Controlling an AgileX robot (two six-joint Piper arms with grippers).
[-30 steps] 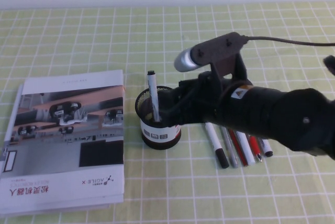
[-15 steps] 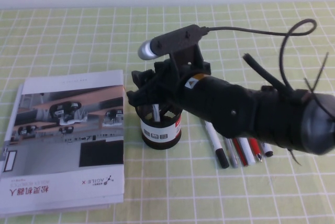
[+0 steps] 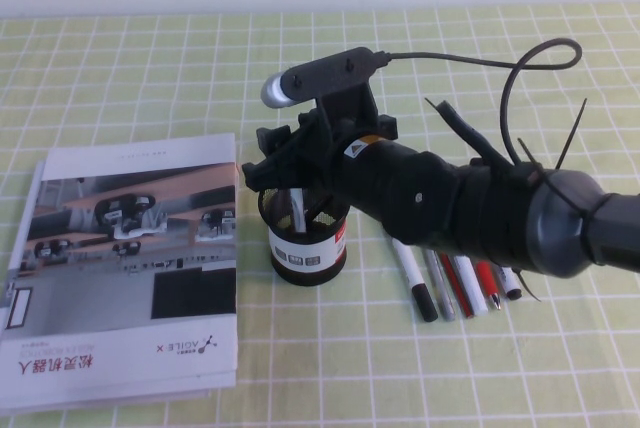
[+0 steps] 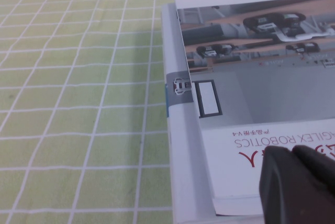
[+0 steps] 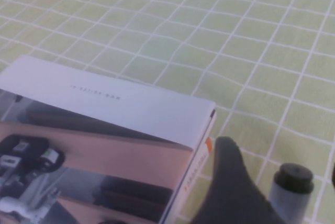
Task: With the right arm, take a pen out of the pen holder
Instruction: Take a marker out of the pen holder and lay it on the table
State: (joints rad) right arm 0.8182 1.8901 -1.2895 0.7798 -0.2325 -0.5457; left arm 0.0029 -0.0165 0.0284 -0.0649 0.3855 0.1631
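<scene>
1. Pen holder (image 3: 305, 248): black mesh cup with a white and red label band. It stands upright on the green checked cloth (image 3: 120, 68), just beside the right edge of the booklet (image 3: 130, 268).
2. Pen (image 3: 297, 210): white barrel, dark cap. It stands in the holder, and its top is hidden under the gripper in the high view.
3. Right gripper (image 3: 290, 163): directly over the holder's mouth, at the pen's top. Its jaws are spread. In the right wrist view one finger (image 5: 230, 187) stands just beside the pen's cap (image 5: 293, 182) with a gap between them, so nothing is pinched.
4. Left gripper (image 4: 292, 153): seen only in the left wrist view, above the booklet's printed cover (image 4: 251, 77) near a corner. Its fingertips are pressed together and empty.
5. Loose pens (image 3: 455, 283): several lie side by side on the cloth to the right of the holder, partly under the right arm.
</scene>
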